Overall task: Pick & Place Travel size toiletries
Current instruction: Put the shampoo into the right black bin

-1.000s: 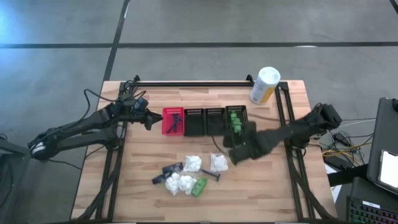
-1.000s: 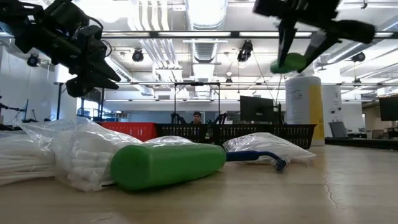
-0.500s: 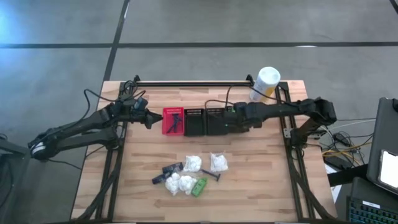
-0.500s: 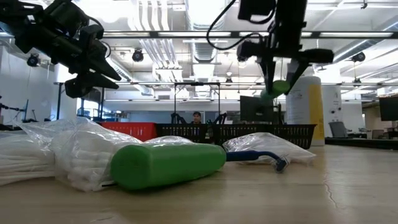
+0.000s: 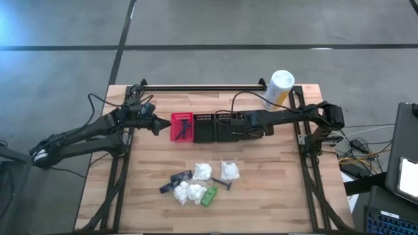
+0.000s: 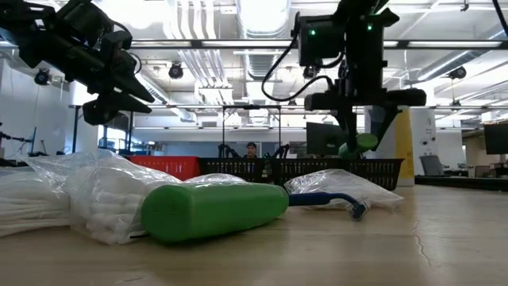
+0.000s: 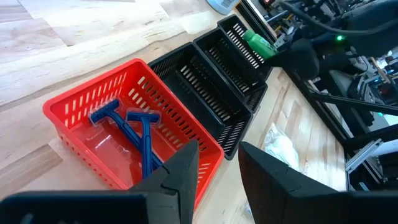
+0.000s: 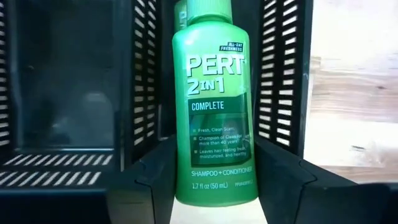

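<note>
My right gripper (image 5: 240, 129) hangs over the rightmost black basket (image 8: 283, 74) in the row at the far side and is shut on a green shampoo bottle (image 8: 214, 93). In the low view the bottle (image 6: 361, 143) sits just above the basket rims. A sliver of another green item (image 8: 179, 12) shows beyond it in the basket. On the near table lie white wrapped bundles (image 5: 202, 172), a green bottle (image 5: 209, 196) and dark razors (image 5: 177, 177). My left gripper (image 7: 217, 168) is open and waits beside the red basket (image 7: 81, 102). My right gripper pinches the green bottle between its two fingers (image 8: 155, 177) at the lower body near the base (image 8: 214, 186). The fingers come from above, pointing down, and lie across the bottle. It is held about level, lifted clear, lengthwise along the basket beneath it.
A red basket (image 5: 181, 126) holding two blue razors (image 7: 134, 124) stands left of three black baskets (image 5: 204, 127). A tall white-and-yellow canister (image 5: 277, 89) stands at the far right. Bare wood lies between the basket row and the near heap.
My right gripper carried the green bottle from mid-table toward the far edge and a little left, over the rightmost black basket, then sank until the bottle hung just above the basket rims. It stayed shut on the bottle.
</note>
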### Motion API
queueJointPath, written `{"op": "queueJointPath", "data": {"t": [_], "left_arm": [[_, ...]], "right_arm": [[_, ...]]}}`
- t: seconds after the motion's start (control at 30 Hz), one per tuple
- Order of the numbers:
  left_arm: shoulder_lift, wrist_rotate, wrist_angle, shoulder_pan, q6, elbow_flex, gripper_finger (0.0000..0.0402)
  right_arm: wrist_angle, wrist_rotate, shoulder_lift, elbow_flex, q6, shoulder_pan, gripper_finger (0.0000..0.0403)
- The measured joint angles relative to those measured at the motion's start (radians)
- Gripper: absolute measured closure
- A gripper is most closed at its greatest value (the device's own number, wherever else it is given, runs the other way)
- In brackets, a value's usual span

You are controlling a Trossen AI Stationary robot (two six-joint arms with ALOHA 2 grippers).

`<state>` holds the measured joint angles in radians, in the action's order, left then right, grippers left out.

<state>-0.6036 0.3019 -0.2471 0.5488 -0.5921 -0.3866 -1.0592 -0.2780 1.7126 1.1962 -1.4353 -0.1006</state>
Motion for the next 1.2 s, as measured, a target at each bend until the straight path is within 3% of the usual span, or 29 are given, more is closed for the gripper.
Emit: {"op": "queueJointPath", "data": {"t": [0.2,0.7,1.2], "left_arm": [[0.000,0.000,0.000,0.000,0.000,0.000,0.0282],[0.000,0.000,0.000,0.000,0.001,0.000,0.0282],[0.000,0.000,0.000,0.000,0.001,0.000,0.0282]], "right_arm": [[0.001,-0.015,0.000,-0.046,-0.009,-0.008,0.0239],[0.017,-0.039,0.000,-0.013,0.054,-0.003,0.0099],[0.018,-0.023,-0.001,0.130,0.052,0.129,0.0057]]}}
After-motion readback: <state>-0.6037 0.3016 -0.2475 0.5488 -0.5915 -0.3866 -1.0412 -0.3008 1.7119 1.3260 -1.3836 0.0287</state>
